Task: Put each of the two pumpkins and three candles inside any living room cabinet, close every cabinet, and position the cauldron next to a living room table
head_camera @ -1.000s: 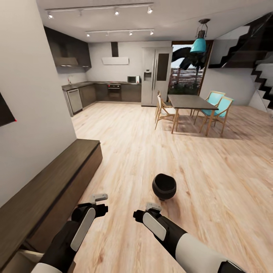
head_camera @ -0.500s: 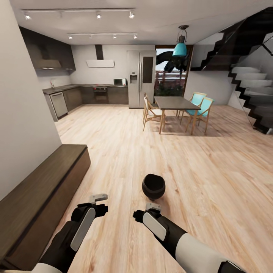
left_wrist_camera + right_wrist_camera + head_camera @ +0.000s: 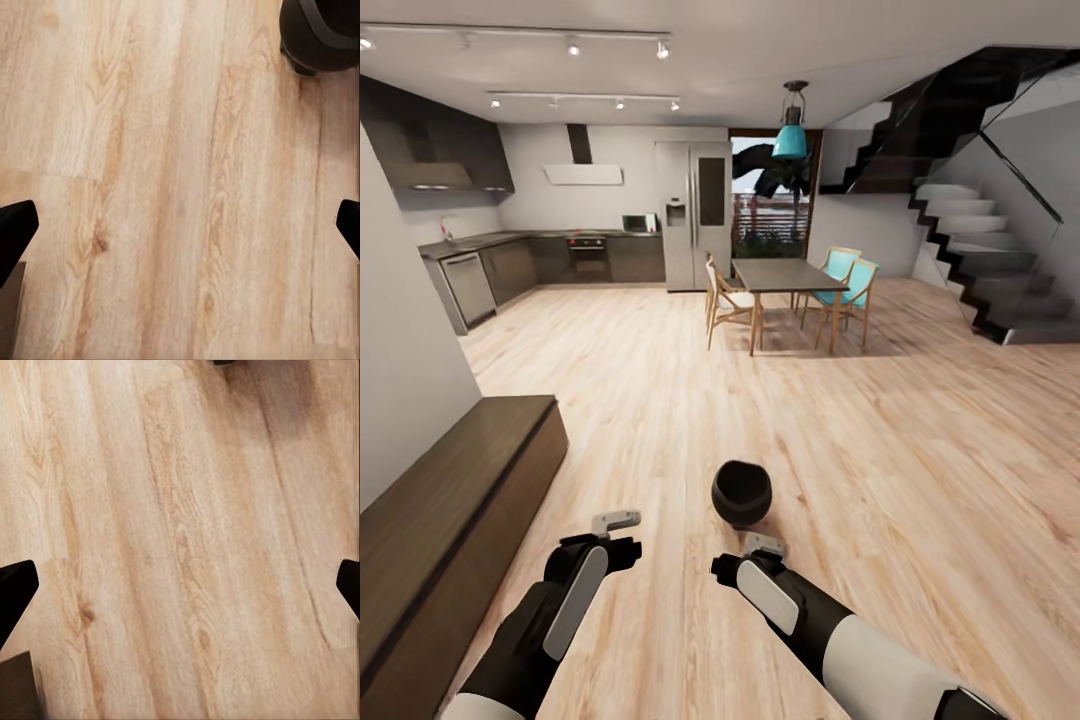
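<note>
Head view, robot in transit. The cauldron (image 3: 741, 493), a black round pot, stands on the wooden floor (image 3: 880, 470) just ahead of the right pincer (image 3: 763, 545); its edge is also seen in the left wrist view (image 3: 321, 34). The left pincer (image 3: 616, 521) and the right are both spread wide and empty. The cabinet (image 3: 450, 505) runs along the wall at left, one of its drawers open low at the near end. For a sound grasp, the rim should be approached squarely from above and the dining counter (image 3: 785, 274) kept in sight.
</note>
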Controlling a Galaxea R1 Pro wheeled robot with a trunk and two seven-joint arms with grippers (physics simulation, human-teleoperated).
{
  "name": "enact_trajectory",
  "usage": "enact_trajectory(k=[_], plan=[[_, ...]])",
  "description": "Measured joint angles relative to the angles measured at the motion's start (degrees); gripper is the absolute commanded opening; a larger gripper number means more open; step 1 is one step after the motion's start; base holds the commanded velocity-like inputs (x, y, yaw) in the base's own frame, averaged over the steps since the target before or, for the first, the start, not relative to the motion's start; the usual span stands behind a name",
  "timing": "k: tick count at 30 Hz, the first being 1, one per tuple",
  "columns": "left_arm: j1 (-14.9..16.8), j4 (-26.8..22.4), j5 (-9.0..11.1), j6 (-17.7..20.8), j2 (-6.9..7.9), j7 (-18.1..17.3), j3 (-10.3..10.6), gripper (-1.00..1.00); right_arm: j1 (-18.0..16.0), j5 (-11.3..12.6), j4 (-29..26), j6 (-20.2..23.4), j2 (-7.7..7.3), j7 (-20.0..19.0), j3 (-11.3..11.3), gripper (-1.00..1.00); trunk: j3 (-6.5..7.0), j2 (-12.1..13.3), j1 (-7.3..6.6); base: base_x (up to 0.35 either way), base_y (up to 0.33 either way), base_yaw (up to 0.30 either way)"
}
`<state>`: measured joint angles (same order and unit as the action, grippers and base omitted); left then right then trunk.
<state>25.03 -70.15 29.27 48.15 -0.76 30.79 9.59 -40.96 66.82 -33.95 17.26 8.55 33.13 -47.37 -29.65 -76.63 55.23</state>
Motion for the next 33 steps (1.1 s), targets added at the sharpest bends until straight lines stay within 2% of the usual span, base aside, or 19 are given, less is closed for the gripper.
enact_trajectory(k=[6,12,33], plan=[[0.0,0.0,0.0,0.0,-0.04,0.0,-0.1,1.00,0.0,0.0,0.0,0.0,-0.01,0.1,0.0,1.00,0.40,0.0,0.00,-0.184,0.150,-0.228],[0.0,-0.1,-0.1,0.0,0.03,0.0,-0.1,1.00,0.0,0.0,0.0,0.0,-0.01,0.1,0.0,1.00,0.79,0.0,-0.03,0.108,0.210,-0.228],[0.0,0.0,-0.2,0.0,-0.04,0.0,-0.1,1.00,0.0,0.0,0.0,0.0,0.00,0.0,0.0,1.00,2.19,0.0,-0.01,0.008,0.008,-0.228]])
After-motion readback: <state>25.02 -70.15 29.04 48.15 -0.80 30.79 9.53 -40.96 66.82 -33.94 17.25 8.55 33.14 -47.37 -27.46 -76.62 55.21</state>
